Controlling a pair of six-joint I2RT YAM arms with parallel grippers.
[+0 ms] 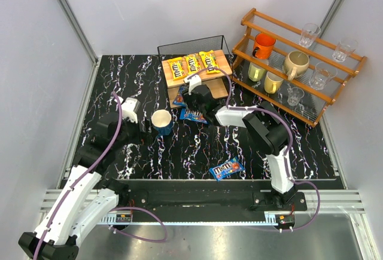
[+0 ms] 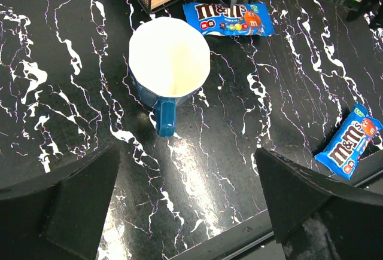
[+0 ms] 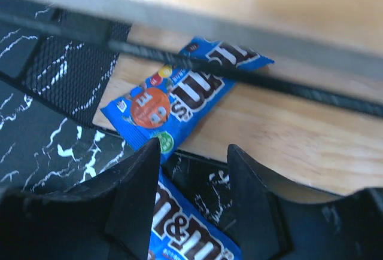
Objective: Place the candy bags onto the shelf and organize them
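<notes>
The shelf (image 1: 173, 82) stands at the table's back centre, with three yellow candy bags (image 1: 192, 64) side by side on its top board. One blue bag (image 3: 179, 92) lies on the lower board (image 3: 299, 128). A second blue bag (image 3: 191, 236) lies on the table just in front of the shelf, under my right gripper (image 3: 194, 158). That gripper is open and empty, right at the lower tier. A third blue bag (image 1: 227, 168) lies near the table's front edge. My left gripper (image 2: 187, 152) is open and empty, hovering just short of a blue mug.
The blue mug (image 2: 170, 63), white inside, stands upright on the table left of the shelf, its handle toward my left gripper. An orange-brown slatted rack (image 1: 299, 72) with mugs and glasses stands at the back right. A black mesh panel (image 1: 191, 45) is behind the shelf.
</notes>
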